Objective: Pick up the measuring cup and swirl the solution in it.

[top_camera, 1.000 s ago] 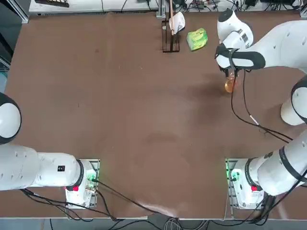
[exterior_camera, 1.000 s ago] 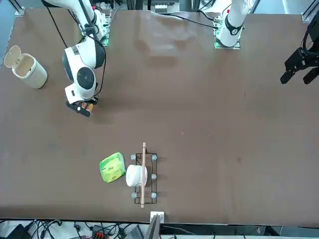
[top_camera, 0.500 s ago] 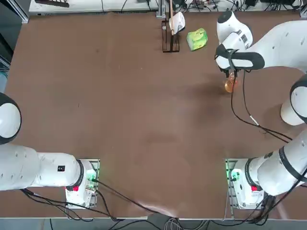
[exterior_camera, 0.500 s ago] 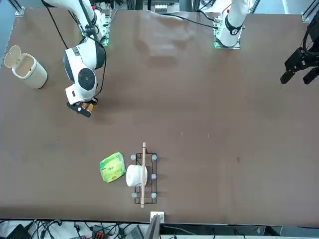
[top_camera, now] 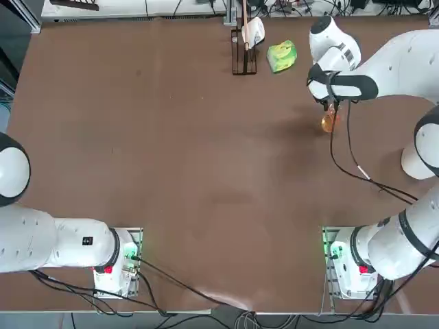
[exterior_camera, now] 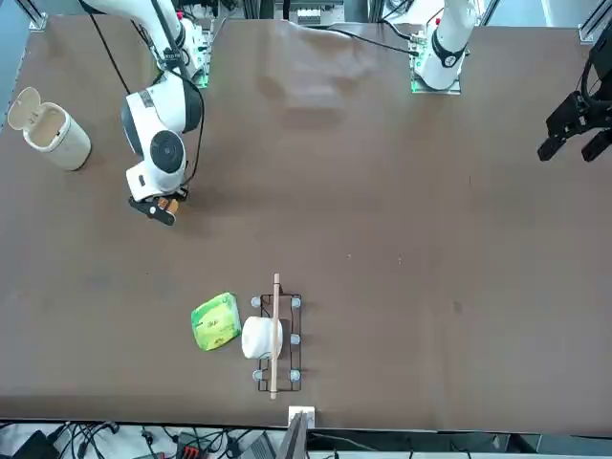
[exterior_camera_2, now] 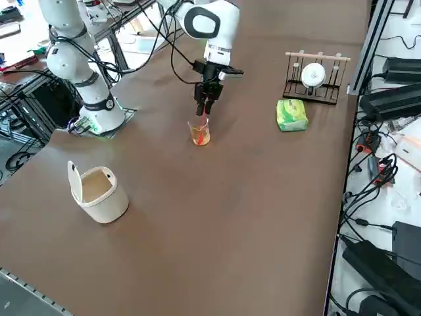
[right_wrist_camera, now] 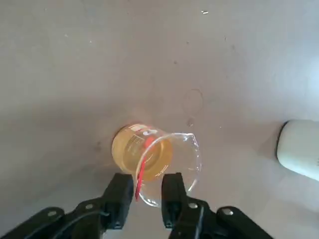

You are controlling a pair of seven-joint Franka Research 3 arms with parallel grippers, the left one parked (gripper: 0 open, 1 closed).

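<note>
The measuring cup (right_wrist_camera: 149, 154) is a small clear glass vessel standing upright on the brown table, with the amber-orange solution (right_wrist_camera: 130, 152) pooled in its bottom. It also shows in the top view (top_camera: 329, 123) and the right side view (exterior_camera_2: 200, 134). My right gripper (right_wrist_camera: 147, 191) hangs straight above it, pointing down. Its two black fingers sit just above the cup's rim, one on either side of the red stirring rod standing in the cup. A gap still shows between the fingers and the thin rod, so the jaws stand open. In the front view the gripper (exterior_camera: 158, 208) partly hides the cup.
A white lidded bin (exterior_camera_2: 99, 191) stands toward the table's right edge, near the cup. A green-yellow packet (top_camera: 282, 55) and a wire rack (top_camera: 238, 65) holding a white cup (top_camera: 254, 31) sit at the far edge. The arm's cable (top_camera: 350, 157) trails over the table.
</note>
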